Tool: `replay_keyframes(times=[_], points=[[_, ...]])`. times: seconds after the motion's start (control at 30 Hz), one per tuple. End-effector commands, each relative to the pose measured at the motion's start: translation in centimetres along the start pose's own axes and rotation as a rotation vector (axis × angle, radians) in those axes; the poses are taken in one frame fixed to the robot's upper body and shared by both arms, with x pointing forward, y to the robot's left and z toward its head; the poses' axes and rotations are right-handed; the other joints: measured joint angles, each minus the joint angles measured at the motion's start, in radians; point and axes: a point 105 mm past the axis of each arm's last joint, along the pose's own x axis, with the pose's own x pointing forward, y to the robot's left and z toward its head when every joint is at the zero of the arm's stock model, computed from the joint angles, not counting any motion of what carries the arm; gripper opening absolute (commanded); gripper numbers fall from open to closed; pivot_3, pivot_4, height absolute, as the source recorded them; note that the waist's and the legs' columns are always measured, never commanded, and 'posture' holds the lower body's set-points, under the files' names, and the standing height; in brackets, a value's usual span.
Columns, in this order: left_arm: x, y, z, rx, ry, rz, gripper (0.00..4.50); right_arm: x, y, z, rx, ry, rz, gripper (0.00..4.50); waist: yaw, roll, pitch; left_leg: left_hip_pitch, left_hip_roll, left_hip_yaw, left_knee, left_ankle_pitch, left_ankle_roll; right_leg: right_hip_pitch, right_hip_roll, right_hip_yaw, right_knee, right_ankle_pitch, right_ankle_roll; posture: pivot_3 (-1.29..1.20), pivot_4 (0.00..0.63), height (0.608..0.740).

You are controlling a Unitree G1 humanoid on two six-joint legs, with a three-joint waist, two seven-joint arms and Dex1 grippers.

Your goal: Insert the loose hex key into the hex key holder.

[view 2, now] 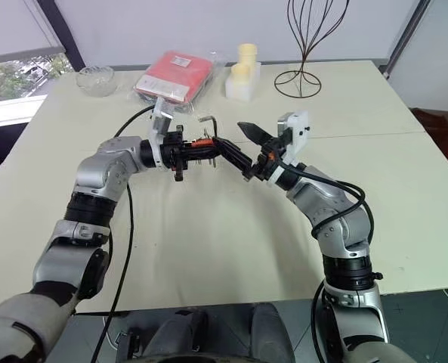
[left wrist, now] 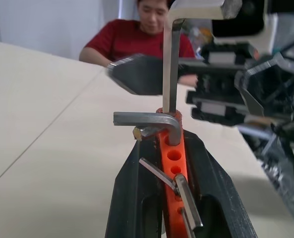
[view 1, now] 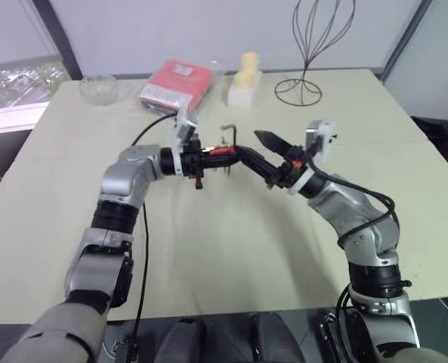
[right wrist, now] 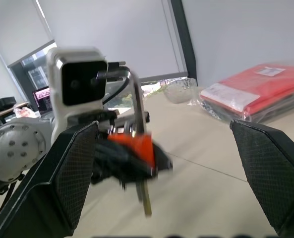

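Left end effector [left wrist: 172, 163] clamped on hex key holder [left wrist: 172, 171]; holder's lower end cut off. Loose hex key [left wrist: 170, 74] upright in holder's tip, between spread fingers of right end effector [view 1: 263, 153]. Contact unclear.

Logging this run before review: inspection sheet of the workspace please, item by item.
Surface: pale table, bare in the near half.
Job's things: hex key holder, orange-red, held above the table; a tall hex key stands upright in its end hole, a shorter key lies bent beside it.
Clutter: red packet, glass bowl, pale yellow cylinders on a white block, wire stand, all along the far edge.
Grippers: left pincer shut on the holder; right pincer open, its fingers either side of the holder's end.
Cables: black cable along the left arm.
Surroundings: a person in a red shirt beyond the table; window blinds.
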Motion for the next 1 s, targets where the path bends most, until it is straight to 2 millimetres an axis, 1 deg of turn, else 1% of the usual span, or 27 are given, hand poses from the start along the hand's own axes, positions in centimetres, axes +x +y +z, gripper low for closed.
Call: replay_keyframes(times=[0.03, 0.07, 0.13, 0.17, 0.23, 0.27, 0.3, 0.37, 0.4, 0.63, 0.93, 1.0], points=[[0.2, -0.1, 0.5, 0.082, 0.01, -0.004, 0.0, 0.9, 1.1, 1.5, -0.029, -0.059, 0.043, 4.42, 0.0, 0.0, 0.0, 0.0, 0.0, 0.0, 0.0, 0.0, 0.0, 0.0, 0.0, 0.0, 0.0, 0.0, 0.0, 0.0, 0.15, 0.74], [0.2, -0.1, 0.4, 0.081, 0.012, -0.002, 0.0, 1.0, 1.1, 1.5, -0.027, -0.062, 0.042, 4.42, 0.0, 0.0, 0.0, 0.0, 0.0, 0.0, 0.0, 0.0, 0.0, 0.0, 0.0, 0.0, 0.0, 0.0, 0.0, 0.0, 0.15, 0.74], [0.2, -0.1, 0.3, 0.072, 0.006, -0.004, 0.0, 1.2, 1.1, 1.5, -0.025, -0.069, 0.039, 3.9, 0.0, 0.0, 0.0, 0.0, 0.0, 0.0, 0.0, 0.0, 0.0, 0.0, 0.0, 0.0, 0.0, 0.0, 0.0, 0.0, 0.15, 0.74], [0.3, -0.2, 0.3, 0.071, 0.004, -0.005, 0.0, 1.3, 1.1, 1.4, -0.025, -0.069, 0.041, 3.54, 0.0, 0.0, 0.0, 0.0, 0.0, 0.0, 0.0, 0.0, 0.0, 0.0, 0.0, 0.0, 0.0, 0.0, 0.0, 0.0, 0.15, 0.74], [0.3, -0.2, 0.3, 0.065, -0.001, -0.004, 0.0, 1.3, 1.2, 1.4, -0.025, -0.068, 0.041, 2.6, 0.0, 0.0, 0.0, 0.0, 0.0, 0.0, 0.0, 0.0, 0.0, 0.0, 0.0, 0.0, 0.0, 0.0, 0.0, 0.0, 0.15, 0.74], [0.3, -0.2, 0.3, 0.063, -0.003, -0.002, 0.0, 1.3, 1.2, 1.3, -0.025, -0.067, 0.041, 2.03, 0.0, 0.0, 0.0, 0.0, 0.0, 0.0, 0.0, 0.0, 0.0, 0.0, 0.0, 0.0, 0.0, 0.0, 0.0, 0.0, 0.15, 0.74], [0.3, -0.1, 0.3, 0.061, -0.003, 0.0, 0.0, 1.3, 1.2, 1.3, -0.025, -0.068, 0.04, 1.59, 0.0, 0.0, 0.0, 0.0, 0.0, 0.0, 0.0, 0.0, 0.0, 0.0, 0.0, 0.0, 0.0, 0.0, 0.0, 0.0, 0.15, 0.74], [0.2, -0.1, 0.2, 0.059, -0.002, 0.003, 0.0, 1.4, 1.2, 1.3, -0.023, -0.065, 0.042, 0.43, 0.0, 0.0, 0.0, 0.0, 0.0, 0.0, 0.0, 0.0, 0.0, 0.0, 0.0, 0.0, 0.0, 0.0, 0.0, 0.0, 0.15, 0.74], [0.2, -0.1, 0.2, 0.058, -0.002, 0.004, 0.0, 1.4, 1.2, 1.3, -0.023, -0.063, 0.044, 0.02, 0.0, 0.0, 0.0, 0.0, 0.0, 0.0, 0.0, 0.0, 0.0, 0.0, 0.0, 0.0, 0.0, 0.0, 0.0, 0.0, 0.15, 0.74], [0.2, 0.4, 0.4, 0.036, -0.022, 0.028, 0.0, 1.1, 1.3, 0.8, -0.026, -0.038, 0.051, 0.02, 0.0, 0.0, 0.0, 0.0, 0.0, 0.0, 0.0, 0.0, 0.0, 0.0, 0.0, 0.0, 0.0, 0.0, 0.0, 0.0, 0.15, 0.74], [0.4, 0.3, 0.5, 0.068, -0.018, 0.022, 0.0, 1.2, 1.3, 0.5, -0.036, -0.014, 0.053, 0.02, -0.001, 0.0, 0.0, 0.0, 0.0, 0.0, 0.0, 0.0, 0.0, 0.0, 0.0, 0.0, 0.0, 0.0, 0.0, 0.0, 0.15, 0.74], [0.4, 0.2, 0.5, 0.076, -0.018, 0.02, 0.0, 1.2, 1.1, 0.4, -0.028, -0.012, 0.044, 0.71, -0.001, 0.0, 0.0, 0.0, 0.0, 0.0, 0.0, 0.0, 0.0, 0.0, 0.0, 0.0, 0.0, 0.0, 0.0, 0.0, 0.15, 0.74]])
